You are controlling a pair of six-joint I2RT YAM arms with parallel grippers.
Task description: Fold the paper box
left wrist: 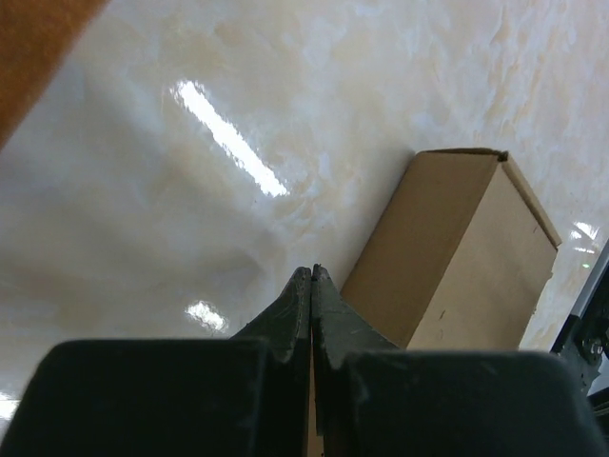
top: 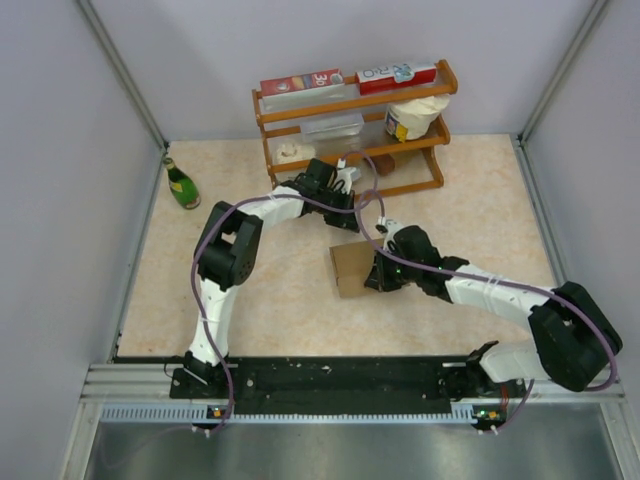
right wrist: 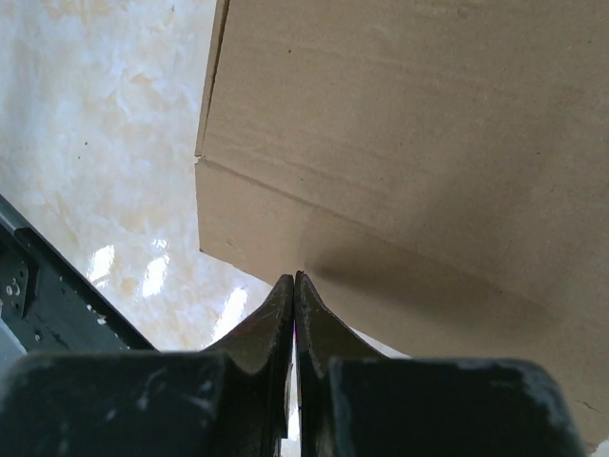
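Observation:
The paper box (top: pixel 351 268) is a small plain brown carton lying on the table's middle. It also shows in the left wrist view (left wrist: pixel 457 252) and fills the right wrist view (right wrist: pixel 419 143). My right gripper (top: pixel 378 277) is shut and empty, its tips (right wrist: pixel 294 279) at the box's right side, touching or nearly touching the lower wall. My left gripper (top: pixel 352 212) is shut and empty, its tips (left wrist: pixel 312 270) above the table just behind the box, apart from it.
A wooden rack (top: pixel 350 125) stands at the back with red printed cartons (top: pixel 300 82), a clear tub and a white tub (top: pixel 415 118). A green bottle (top: pixel 182 184) stands at the left. Grey walls close the sides. A black rail (top: pixel 330 378) runs along the near edge.

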